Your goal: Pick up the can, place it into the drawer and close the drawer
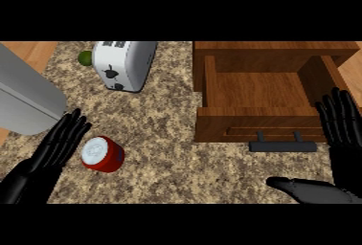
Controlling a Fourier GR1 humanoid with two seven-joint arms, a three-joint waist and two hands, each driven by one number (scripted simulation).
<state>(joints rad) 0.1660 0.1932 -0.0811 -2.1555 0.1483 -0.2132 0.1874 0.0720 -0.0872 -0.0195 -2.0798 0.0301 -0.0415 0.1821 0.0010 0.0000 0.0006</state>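
Note:
A red can (103, 154) with a white lid stands upright on the speckled counter at the lower left. My left hand (58, 143) lies just to its left, fingers straight and open, close beside the can. The wooden drawer (256, 91) is pulled open at the upper right, its inside bare, with a dark handle (283, 145) on its front. My right hand (341, 128) is open at the right edge, fingers straight along the drawer's right side, thumb (293, 184) spread out below the handle.
A white toaster (124, 63) stands at the top centre-left with a green fruit (85, 58) behind it. A grey rounded object (25, 98) fills the left edge. Speckled counter (170, 143) stretches between can and drawer.

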